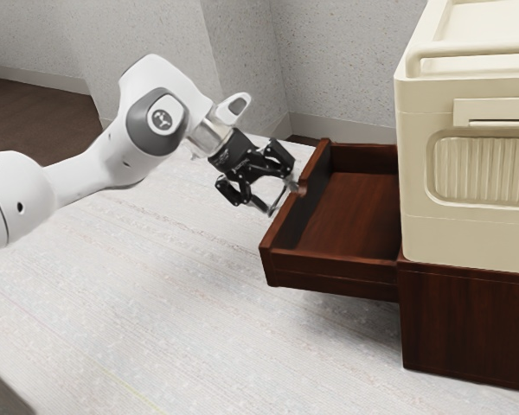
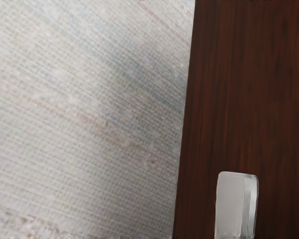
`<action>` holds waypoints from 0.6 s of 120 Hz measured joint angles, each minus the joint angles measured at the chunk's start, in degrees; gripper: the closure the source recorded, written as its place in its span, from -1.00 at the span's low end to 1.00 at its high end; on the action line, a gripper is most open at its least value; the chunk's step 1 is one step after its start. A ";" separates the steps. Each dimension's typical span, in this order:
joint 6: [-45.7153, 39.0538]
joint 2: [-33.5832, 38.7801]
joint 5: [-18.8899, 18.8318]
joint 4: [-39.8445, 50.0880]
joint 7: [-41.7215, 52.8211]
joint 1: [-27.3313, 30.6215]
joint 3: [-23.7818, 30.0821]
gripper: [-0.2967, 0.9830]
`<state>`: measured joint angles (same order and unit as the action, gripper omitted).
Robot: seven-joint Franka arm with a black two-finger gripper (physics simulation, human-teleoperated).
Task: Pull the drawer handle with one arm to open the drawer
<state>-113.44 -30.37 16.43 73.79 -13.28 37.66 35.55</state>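
**drawerwatch:** so where's the drawer at? looks properly open to me, inside floor on show, sticking out of the dark wood cabinet toward the exterior view's left. Handle is on its front face.

**pullguy:** yep, I'd call the opening basically done. Can't tell if it's at full travel, so maybe a touch more pull, then let go and back off. It hasn't cleared the front yet.

**drawerwatch:** and the claw? holding on?

**pullguy:** it's right up at the handle, but honestly can't tell if it's clamped or just hooked there. I'd check that before pulling any more, could slip.

**drawerwatch:** arm pose?

**pullguy:** comes in from the exterior view's left, rises to the wrist, then the hand tips down at a slant toward the drawer front. Big cream box sits on the cabinet, over on the right, well apart from the hand.
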 joint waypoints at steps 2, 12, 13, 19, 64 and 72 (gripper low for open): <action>0.03 -0.01 -0.10 0.09 0.01 0.27 0.22 -0.53; 0.13 0.01 -0.51 0.29 0.10 1.43 1.31 -0.53; 0.14 0.02 -0.53 0.30 0.11 1.53 1.41 -0.53; 0.16 0.06 -0.57 0.33 0.23 2.10 2.03 -0.53; 3.89 7.96 -3.73 -0.44 0.33 8.83 9.69 -0.54; 6.89 13.06 -5.65 -0.46 1.97 9.06 9.64 -0.54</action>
<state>-106.55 -17.31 10.78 73.33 -11.31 46.71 45.20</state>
